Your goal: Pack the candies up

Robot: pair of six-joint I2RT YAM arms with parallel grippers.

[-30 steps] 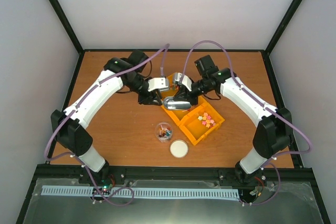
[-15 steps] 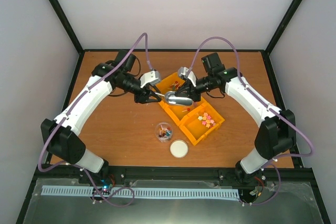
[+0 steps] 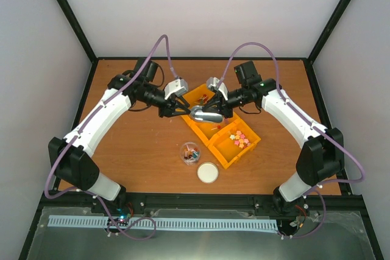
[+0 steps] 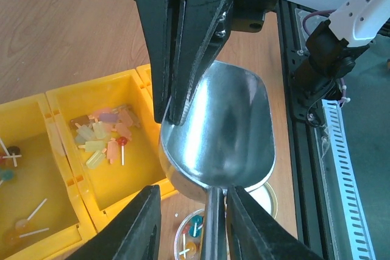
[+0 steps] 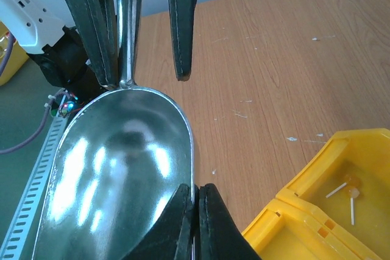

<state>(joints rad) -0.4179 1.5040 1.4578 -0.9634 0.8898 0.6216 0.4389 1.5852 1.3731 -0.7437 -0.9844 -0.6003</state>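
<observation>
**Scoop gripped by the right arm over the tray, left fingers loose round its handle**

You have one shiny metal scoop (image 3: 204, 114) hanging above the orange-yellow divided plastic tray (image 3: 227, 158), where your two arms meet. Your right gripper (image 5: 196, 196) has both fingers pressed together on the rim of the bowl, near its mouth. Your left gripper (image 4: 195, 194) has its jaws apart, with the thin handle running between them. The handle sits close to one finger and leaves a clear gap to the other (whether it touches that near finger cannot be made out).

From above, the scoop and both grippers cover the middle of the tray, so you cannot count its compartments. The left wrist view shows two, and one of those is cut off at the frame edge.

The small candies (image 4: 103, 135) lie heaped in the compartment on the side nearer the right arm's base. There are roughly a dozen, in pink, yellow and orange tones, too overlapped for an exact count. A neighbouring compartment holds a few stick lollipops (image 5: 347, 184), only partly in frame.

On the brown wooden table (image 3: 140, 150), near the tray, stands one small clear round cup (image 3: 190, 153). It holds a few mixed-colour candies, too small to count from above and cropped in the left wrist view. One white round lid (image 3: 208, 172) lies just beside the cup.
</observation>
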